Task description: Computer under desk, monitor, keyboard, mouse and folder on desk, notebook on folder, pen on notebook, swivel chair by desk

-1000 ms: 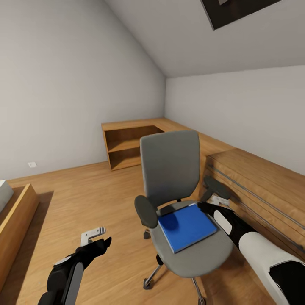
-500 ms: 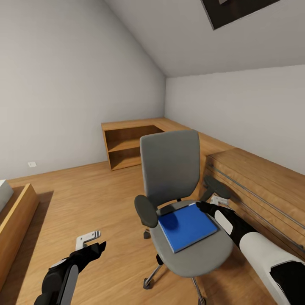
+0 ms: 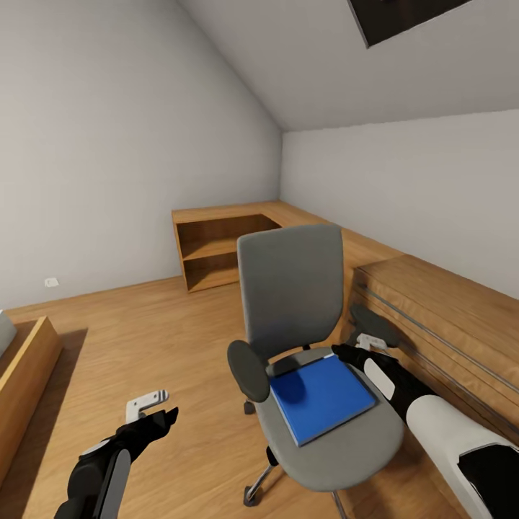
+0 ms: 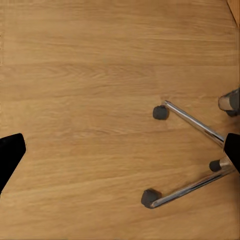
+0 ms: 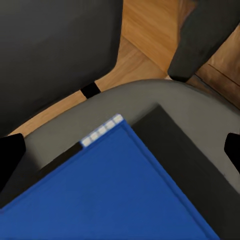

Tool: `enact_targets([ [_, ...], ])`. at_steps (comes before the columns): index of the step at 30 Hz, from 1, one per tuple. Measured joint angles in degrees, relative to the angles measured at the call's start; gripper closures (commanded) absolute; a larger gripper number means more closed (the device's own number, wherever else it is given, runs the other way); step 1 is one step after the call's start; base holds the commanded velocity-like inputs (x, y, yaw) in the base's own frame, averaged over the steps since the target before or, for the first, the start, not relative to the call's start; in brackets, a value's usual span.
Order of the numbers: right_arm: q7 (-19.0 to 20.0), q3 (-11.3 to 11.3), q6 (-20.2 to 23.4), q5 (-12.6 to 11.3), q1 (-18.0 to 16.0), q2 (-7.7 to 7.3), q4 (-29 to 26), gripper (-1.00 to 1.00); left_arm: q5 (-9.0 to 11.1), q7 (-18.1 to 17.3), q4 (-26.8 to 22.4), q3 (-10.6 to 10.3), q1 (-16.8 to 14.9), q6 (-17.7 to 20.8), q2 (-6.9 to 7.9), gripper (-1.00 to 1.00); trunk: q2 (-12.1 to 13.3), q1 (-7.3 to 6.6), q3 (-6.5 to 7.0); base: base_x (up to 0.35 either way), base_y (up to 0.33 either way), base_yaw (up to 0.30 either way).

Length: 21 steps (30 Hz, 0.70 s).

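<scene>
One swivel chair [image 3: 310, 346] is seen at the centre of the head view, standing on the wooden floor [image 3: 166, 339] with its grey backrest upright and its seat turned toward the robot. The blue folder [image 3: 322, 396] is lying flat on the seat, between the black armrests, with one corner directed toward the backrest. In the right wrist view the same folder [image 5: 115, 190] is observed close below the camera, its corner resting on the plain grey seat [image 5: 150, 105].

The right gripper [image 3: 353, 351] is held just beside the rear corner of the folder, near the right-hand armrest [image 3: 371, 321]; contact with the folder cannot be confirmed. Its fingertips [image 5: 10, 155] are seen at opposite edges of the right wrist view, so the claw is spread wide, with nothing between the fingers.

The left gripper [image 3: 160, 417] is held low over the bare floor, well apart from the chair. In the left wrist view its fingertips [image 4: 10, 157] are likewise found at opposite edges, so this claw is spread as well. Chrome legs and castors [image 4: 159, 112] of the chair base are recorded beneath it.

A light wooden dresser [image 3: 447, 324] is noted just beside the chair on the right, and an open wooden shelf unit [image 3: 216, 252] stands against the far wall.
</scene>
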Motion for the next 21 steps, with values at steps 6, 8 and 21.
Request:
enact_targets([
  [6,0.1,-0.2,0.1,-0.2,0.0,-0.24,0.5,-1.00,0.2,-0.2,-2.1,2.7,0.0,0.1,-0.01,-1.00,-2.0,1.09,-0.89,0.002,0.000,0.000],
  [8,0.1,-0.2,0.1,-0.2,0.0,-0.27,0.5,-1.00,0.2,-0.2,-2.1,2.8,0.0,0.1,-0.01,-1.00,-2.8,1.53,-1.25,0.000,0.000,0.000],
  [21,0.1,-0.3,0.2,-0.2,0.0,-0.32,0.5,-1.00,0.2,-0.2,-2.2,3.0,0.0,0.1,-0.09,-1.00,-8.0,4.39,-3.59,0.000,0.000,0.000],
])
